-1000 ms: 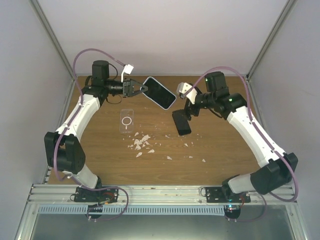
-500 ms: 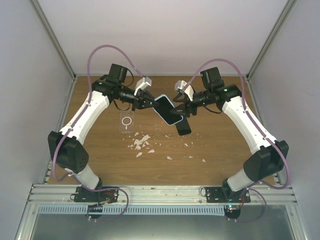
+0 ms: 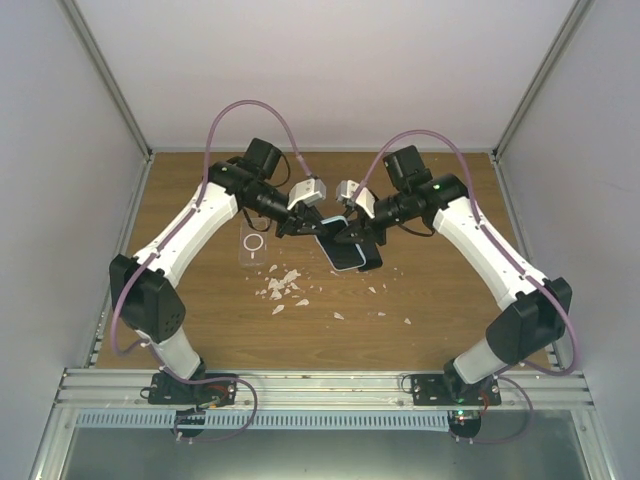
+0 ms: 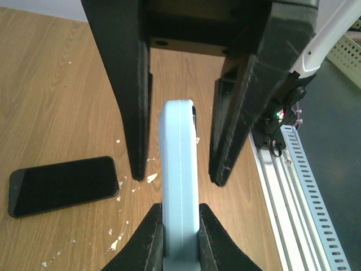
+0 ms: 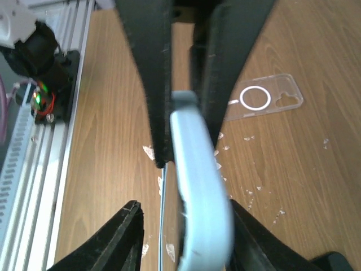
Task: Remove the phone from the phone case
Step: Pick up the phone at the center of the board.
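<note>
The left hand (image 4: pixel 180 209) was clenched on one end of the light-blue phone case (image 4: pixel 179 147), held clear of the worktop (image 3: pixel 200 300) just right of a clear case (image 3: pixel 255 242) lying flat. The phone (image 3: pixel 342 250) sat in the blue case, dark screen showing. The right hand (image 5: pixel 185 206) was released, its fingers (image 4: pixel 135 84) straddling the case's other end. Below lay a black phone (image 4: pixel 62 185) amid white fragments (image 3: pixel 283 285).

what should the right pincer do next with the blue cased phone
Probably close the right pincer on the blue cased phone. The left pincer clamps one end, while the right fingers straddle the other end with gaps on both sides, so it has no hold yet for pulling.
</note>
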Motion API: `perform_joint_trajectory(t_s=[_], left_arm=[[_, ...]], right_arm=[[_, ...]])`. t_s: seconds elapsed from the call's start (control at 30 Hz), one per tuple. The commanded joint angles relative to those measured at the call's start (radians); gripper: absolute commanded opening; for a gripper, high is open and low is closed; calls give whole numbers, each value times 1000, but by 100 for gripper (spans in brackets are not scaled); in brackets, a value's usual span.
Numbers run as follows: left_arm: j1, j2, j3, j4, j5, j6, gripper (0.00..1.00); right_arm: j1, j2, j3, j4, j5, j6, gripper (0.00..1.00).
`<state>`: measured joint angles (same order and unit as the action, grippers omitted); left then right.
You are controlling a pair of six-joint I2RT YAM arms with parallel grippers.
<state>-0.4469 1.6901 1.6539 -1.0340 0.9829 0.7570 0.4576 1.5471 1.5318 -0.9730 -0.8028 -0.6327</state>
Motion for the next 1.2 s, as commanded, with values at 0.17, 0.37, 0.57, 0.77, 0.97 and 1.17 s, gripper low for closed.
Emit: perform_joint_trajectory(t_s=[0.17,0.37,0.57,0.77,0.97,1.17], left_arm=[[-22,22,77,-19,13,51,0],[-24,26,81,-14,15,32,6],[-12,26,104,38,40,-65,40],[96,-2,106,235,205,-274,61],[205,-75,-30,593,323,-569,67],[206,-115,-112,751,322,-698,68]], right_arm=[[41,-3,-28,-26,38,-41,15],[44,-5,-25,-24,18,-40,1],[12,-22,11,54,-36,45,0],[-76,4,94,111,-168,166,0],[-175,10,125,287,-344,403,0],[-249,-42,46,597,-434,717,1]])
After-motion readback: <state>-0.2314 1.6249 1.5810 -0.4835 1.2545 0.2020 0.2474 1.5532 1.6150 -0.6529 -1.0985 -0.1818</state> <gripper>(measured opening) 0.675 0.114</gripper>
